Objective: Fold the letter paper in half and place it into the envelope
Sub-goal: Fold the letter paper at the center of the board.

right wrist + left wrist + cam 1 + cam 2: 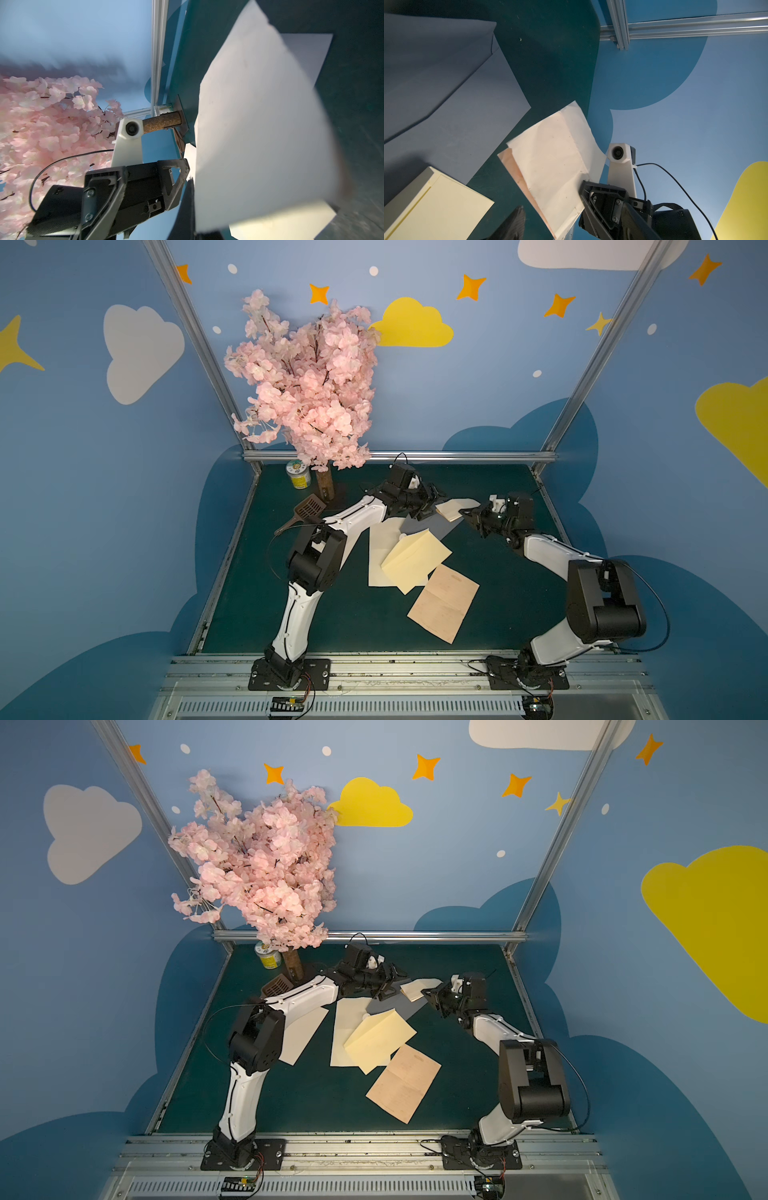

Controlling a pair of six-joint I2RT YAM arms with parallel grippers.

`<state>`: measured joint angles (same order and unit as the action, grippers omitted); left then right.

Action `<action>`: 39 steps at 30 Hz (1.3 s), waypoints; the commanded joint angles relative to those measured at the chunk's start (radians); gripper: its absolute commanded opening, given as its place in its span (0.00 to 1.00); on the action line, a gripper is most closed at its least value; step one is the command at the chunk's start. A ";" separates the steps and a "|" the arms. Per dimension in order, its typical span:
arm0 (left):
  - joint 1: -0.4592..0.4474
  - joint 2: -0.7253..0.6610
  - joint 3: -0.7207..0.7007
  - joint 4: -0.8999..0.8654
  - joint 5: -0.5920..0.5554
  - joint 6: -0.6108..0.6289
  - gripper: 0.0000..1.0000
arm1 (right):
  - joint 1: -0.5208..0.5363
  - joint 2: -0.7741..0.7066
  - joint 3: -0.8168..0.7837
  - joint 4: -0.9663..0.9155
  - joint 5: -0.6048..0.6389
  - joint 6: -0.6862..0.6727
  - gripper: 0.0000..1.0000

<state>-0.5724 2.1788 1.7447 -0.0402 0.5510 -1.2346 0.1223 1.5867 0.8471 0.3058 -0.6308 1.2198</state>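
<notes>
A folded cream letter paper (455, 508) (417, 988) hangs in the air at the back of the table, between the two grippers. My right gripper (466, 516) (602, 199) is shut on one edge of it. Facing it, my left gripper (434, 504) (145, 182) stands open at the paper's other end; contact cannot be told. The paper (556, 166) (259, 135) shows a peach inner layer in the left wrist view. Below it lies a grey-blue envelope (419, 526) (446, 93) with its flap open. A yellow envelope (415, 562) (431, 207) lies nearer the front.
A brown printed sheet (444, 603) and a cream sheet (380, 560) lie mid-table on the green mat (498, 593). A pink blossom tree (307, 385), a can (298, 475) and a brown scoop (307, 508) stand at the back left. Metal frame posts (548, 456) bound the table.
</notes>
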 commanded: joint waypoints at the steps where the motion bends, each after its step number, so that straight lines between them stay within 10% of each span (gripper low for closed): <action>1: -0.003 0.020 0.021 0.009 0.017 -0.013 0.73 | 0.008 -0.040 -0.005 0.051 -0.017 0.024 0.00; 15: -0.011 0.036 -0.013 0.138 0.010 -0.106 0.66 | 0.058 -0.011 -0.018 0.174 -0.025 0.118 0.00; 28: -0.009 0.014 -0.093 0.245 0.024 -0.135 0.04 | 0.072 -0.014 -0.005 0.163 -0.012 0.111 0.00; 39: -0.001 -0.043 -0.166 0.248 0.038 -0.030 0.03 | 0.051 -0.008 0.003 0.137 0.007 0.097 0.00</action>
<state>-0.5804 2.1765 1.6070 0.2165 0.5716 -1.3193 0.1875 1.5776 0.8356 0.4282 -0.6399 1.3304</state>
